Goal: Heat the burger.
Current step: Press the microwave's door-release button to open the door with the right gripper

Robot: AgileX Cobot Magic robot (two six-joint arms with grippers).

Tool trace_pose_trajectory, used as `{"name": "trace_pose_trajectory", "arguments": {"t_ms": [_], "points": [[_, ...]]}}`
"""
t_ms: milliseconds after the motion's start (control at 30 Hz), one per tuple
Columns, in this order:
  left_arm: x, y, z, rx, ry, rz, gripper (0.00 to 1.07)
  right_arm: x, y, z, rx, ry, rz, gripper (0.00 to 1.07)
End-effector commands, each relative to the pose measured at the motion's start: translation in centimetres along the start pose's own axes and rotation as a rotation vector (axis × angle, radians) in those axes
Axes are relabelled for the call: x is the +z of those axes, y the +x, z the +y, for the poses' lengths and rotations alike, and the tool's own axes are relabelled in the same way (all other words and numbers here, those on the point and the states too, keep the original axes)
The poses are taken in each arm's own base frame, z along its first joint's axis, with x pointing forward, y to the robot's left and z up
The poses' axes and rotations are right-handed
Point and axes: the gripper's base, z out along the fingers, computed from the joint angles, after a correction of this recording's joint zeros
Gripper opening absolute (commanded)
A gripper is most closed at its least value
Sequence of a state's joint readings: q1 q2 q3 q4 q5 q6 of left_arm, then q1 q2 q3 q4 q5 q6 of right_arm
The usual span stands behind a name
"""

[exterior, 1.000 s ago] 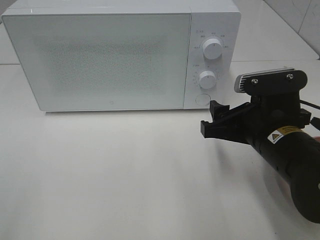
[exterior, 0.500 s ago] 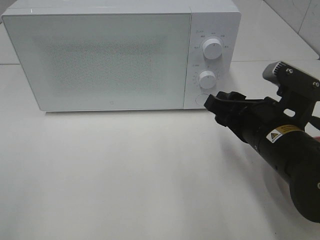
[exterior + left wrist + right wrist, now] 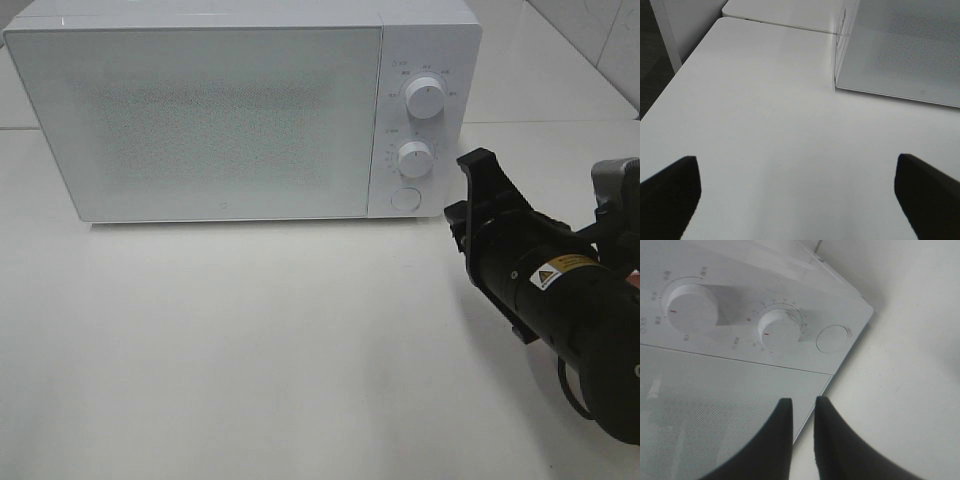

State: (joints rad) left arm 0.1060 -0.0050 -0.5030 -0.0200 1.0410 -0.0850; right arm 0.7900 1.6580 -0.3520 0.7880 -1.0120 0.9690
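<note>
Rolled right pincer (image 3: pixel 803 401) on edge, back from glossy white microwave (image 3: pixel 200 120); matte black fingers (image 3: pixel 775 440) nearly together, empty. Held left pincer (image 3: pixel 796 167) wide apart over smooth counter (image 3: pixel 765 100). Saw no burger.

The shut microwave (image 3: pixel 200 120) walls off the back of the table (image 3: pixel 250 350), while the broad white stretch before its door lies open for passage. The right tool (image 3: pixel 475 165), jaws nearly together, crowds the space just off the control panel (image 3: pixel 420 120). The left tool (image 3: pixel 800 200) has bare table ahead.
</note>
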Motion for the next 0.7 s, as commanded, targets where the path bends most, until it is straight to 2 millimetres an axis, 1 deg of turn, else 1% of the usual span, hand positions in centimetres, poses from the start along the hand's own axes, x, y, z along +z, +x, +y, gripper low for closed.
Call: {"name": "trace_pose_trajectory", "arguments": {"t_ms": [33, 67, 467, 533, 600, 633, 700], "points": [[-0.2, 0.1, 0.0, -0.003, 0.010, -0.022, 0.98, 0.1, 0.4, -0.2, 0.150, 0.039, 0.028, 0.03], [-0.2, 0.1, 0.0, -0.003, 0.010, -0.022, 0.98, 0.1, 0.4, -0.3, 0.199, 0.046, 0.031, 0.00], [-0.2, 0.1, 0.0, -0.003, 0.010, -0.022, 0.98, 0.3, 0.2, -0.3, 0.251, 0.061, 0.000, 0.00], [-0.2, 0.1, 0.0, -0.003, 0.010, -0.022, 0.98, 1.0, 0.8, -0.2, 0.245, 0.063, 0.003, 0.00], [-0.2, 0.1, 0.0, -0.003, 0.010, -0.022, 0.98, 1.3, 1.0, -0.3, 0.241, 0.068, 0.007, 0.00], [-0.2, 0.1, 0.0, -0.003, 0.010, -0.022, 0.98, 1.9, 1.4, -0.4, 0.248, 0.075, 0.007, 0.00], [-0.2, 0.1, 0.0, -0.003, 0.010, -0.022, 0.98, 2.2, 1.6, -0.4, 0.254, 0.078, 0.006, 0.00]]}}
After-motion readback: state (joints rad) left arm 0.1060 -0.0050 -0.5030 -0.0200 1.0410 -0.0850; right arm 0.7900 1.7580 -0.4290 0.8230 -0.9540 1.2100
